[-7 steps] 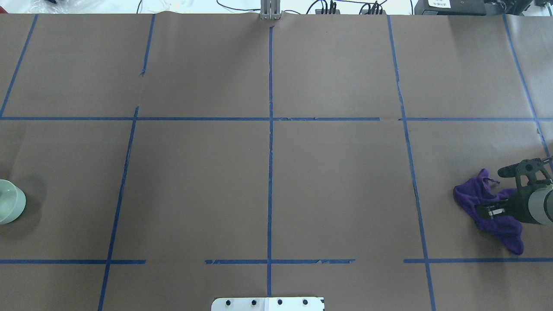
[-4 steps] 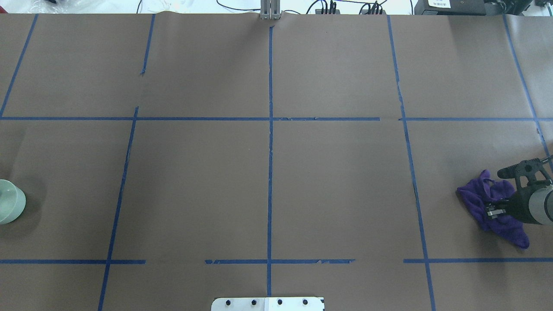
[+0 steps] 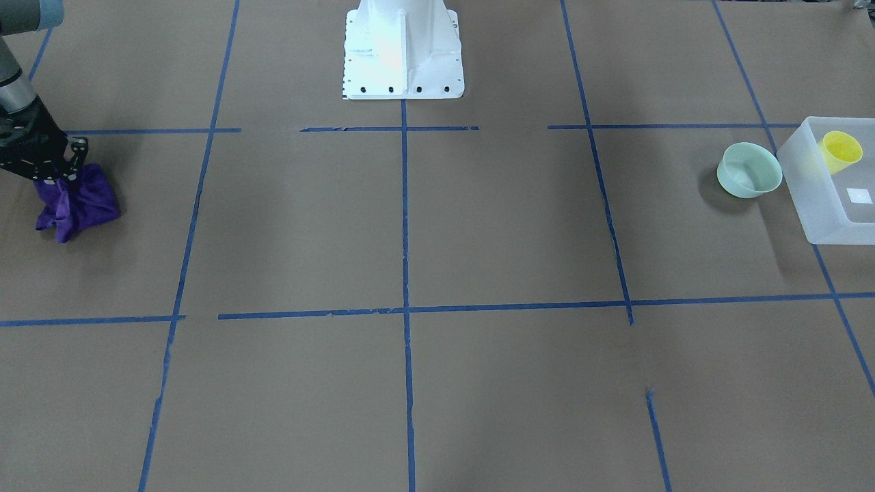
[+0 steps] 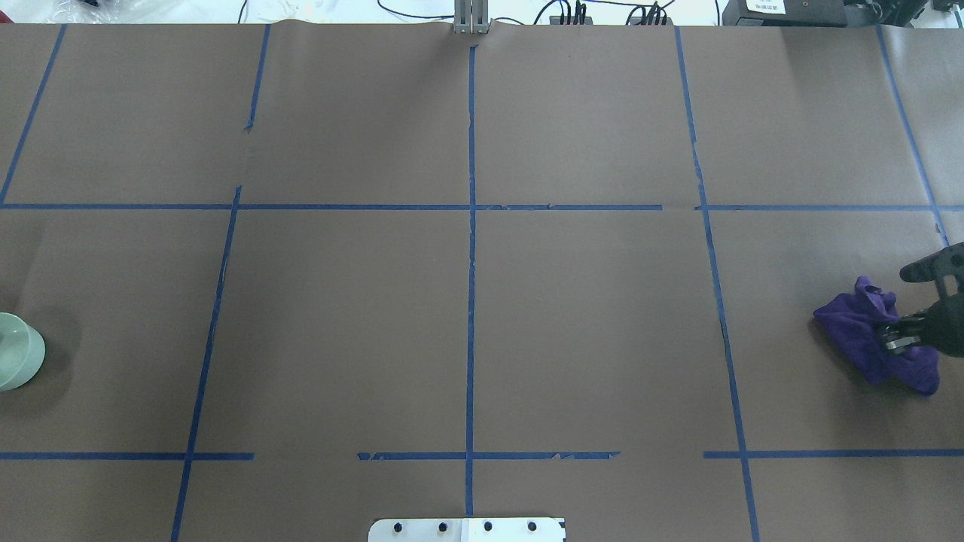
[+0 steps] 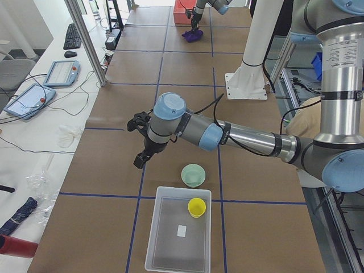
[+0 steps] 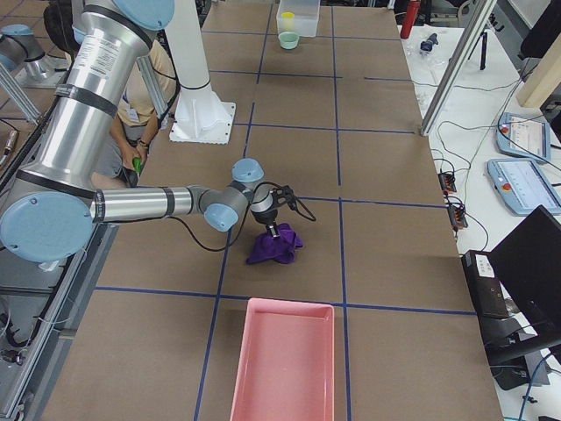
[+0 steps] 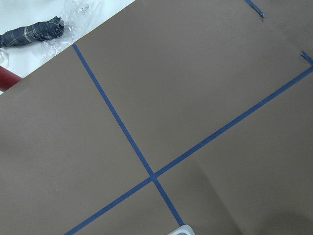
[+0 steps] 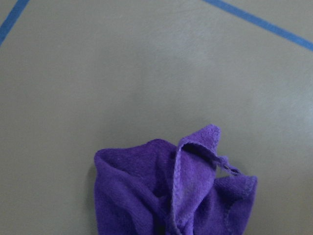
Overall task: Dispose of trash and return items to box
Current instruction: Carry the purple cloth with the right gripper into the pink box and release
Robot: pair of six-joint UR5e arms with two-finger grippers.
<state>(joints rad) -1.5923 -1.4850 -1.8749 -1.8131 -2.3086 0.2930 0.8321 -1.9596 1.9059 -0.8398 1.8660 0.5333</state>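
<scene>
The trash, a purple rag [image 4: 858, 327], hangs bunched under my right gripper [image 4: 900, 336] at the table's right edge, and the gripper is shut on it. It also shows as the rag [image 3: 75, 205] below the gripper [image 3: 58, 179] in the front view and fills the bottom of the right wrist view as the rag [image 8: 176, 196]. The mint-green bowl [image 3: 749, 171] stands beside the frosted box [image 3: 830, 229]. The yellow cup [image 3: 841, 150] lies inside the box. My left gripper [image 5: 140, 159] hovers near the bowl [image 5: 193, 174]; it is open.
A pink tray [image 6: 285, 360] sits just beyond the rag at the table's right end. The white robot base [image 3: 402, 48] stands at the near-centre edge. Blue tape lines grid the brown paper. A seated person [image 6: 149, 96] is behind the robot.
My right gripper has moved to the right with the rag, which has gathered from a spread shape into a tighter bundle. The bowl has not moved.
</scene>
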